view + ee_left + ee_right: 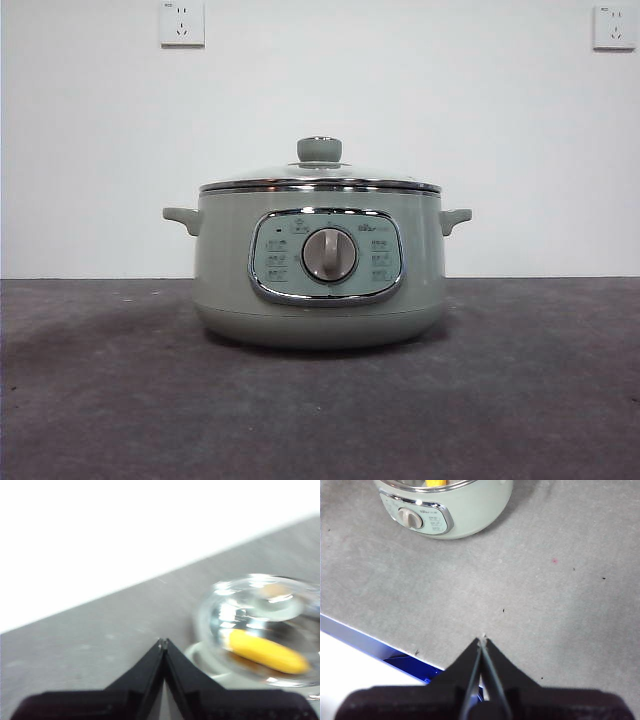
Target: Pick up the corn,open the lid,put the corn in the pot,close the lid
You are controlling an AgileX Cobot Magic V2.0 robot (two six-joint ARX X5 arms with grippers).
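Grey table (100,400) was seen up front, then the pot (225,260) sat on it, lid (320,182) seated on top. The corn (267,652) was spotted inside through the glass. Left gripper (163,641) and right gripper (482,640) were both pinched closed, nothing held, kept well clear of the pot

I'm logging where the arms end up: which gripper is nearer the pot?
Left. The left gripper, shut, is held high, clear of the pot, looking through its lid at the corn. The right gripper, shut, is farther off, toward the front edge of the table.
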